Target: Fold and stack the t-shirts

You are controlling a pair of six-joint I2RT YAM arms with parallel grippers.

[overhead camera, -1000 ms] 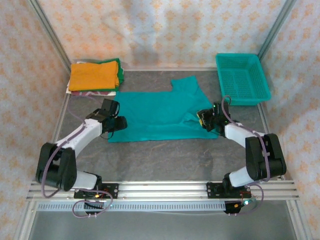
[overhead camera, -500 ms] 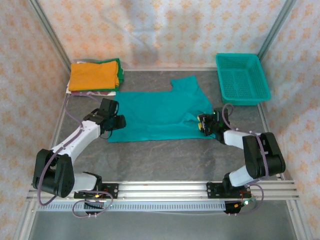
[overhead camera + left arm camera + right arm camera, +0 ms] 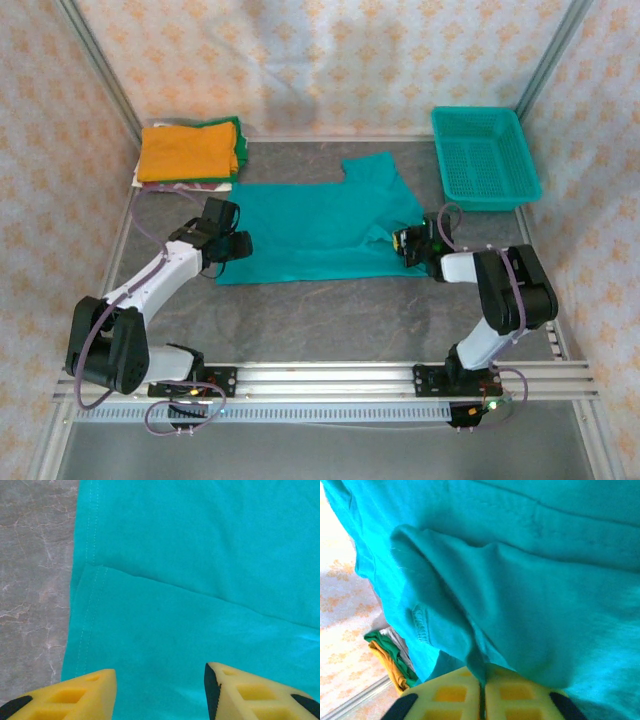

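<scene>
We list a grey marbled tabletop (image 3: 330, 315), enclosed by a back wall (image 3: 330, 60), left wall (image 3: 45, 200) and right wall (image 3: 600, 210) of pale covering printed with small orange floral motifs, slanting aluminium corner posts (image 3: 97, 62), a ribbed aluminium rail (image 3: 330, 378) along the near edge, and soft, even light.

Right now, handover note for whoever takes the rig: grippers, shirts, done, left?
Left gripper: open over the teal t-shirt at its stitched left edge, nothing gripped.
Right gripper: shut on a bunched fold at the teal t-shirt's right side.
Teal t-shirt: mostly spread flat mid-table, partly folded.
Stack, far left corner: orange shirt on top, green shirt under it, patterned shirt at the bottom.
Teal mesh basket: far right.
Done: three shirts folded and stacked.
Left: finish folding the teal t-shirt, add it to the stack.
</scene>
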